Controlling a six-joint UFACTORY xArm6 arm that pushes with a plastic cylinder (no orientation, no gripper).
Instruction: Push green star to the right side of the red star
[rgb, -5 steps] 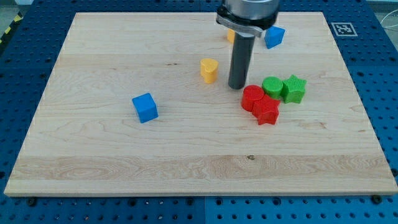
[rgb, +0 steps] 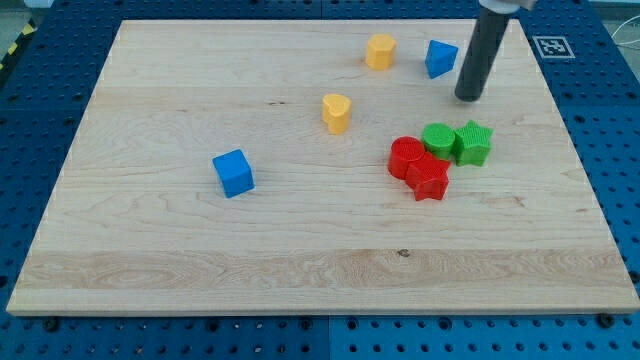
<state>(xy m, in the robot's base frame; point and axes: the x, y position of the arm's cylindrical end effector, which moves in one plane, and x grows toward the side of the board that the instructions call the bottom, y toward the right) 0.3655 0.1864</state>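
A lab bench — wooden board on blue perforated table, fiducial marker.

rod top cut off by view's top edge, red round block partly behind red star

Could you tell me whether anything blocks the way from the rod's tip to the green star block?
Nothing visible does. My tip stands toward the view's top of the green star block, with bare wooden board between them; the blue block lies off to the tip's left.
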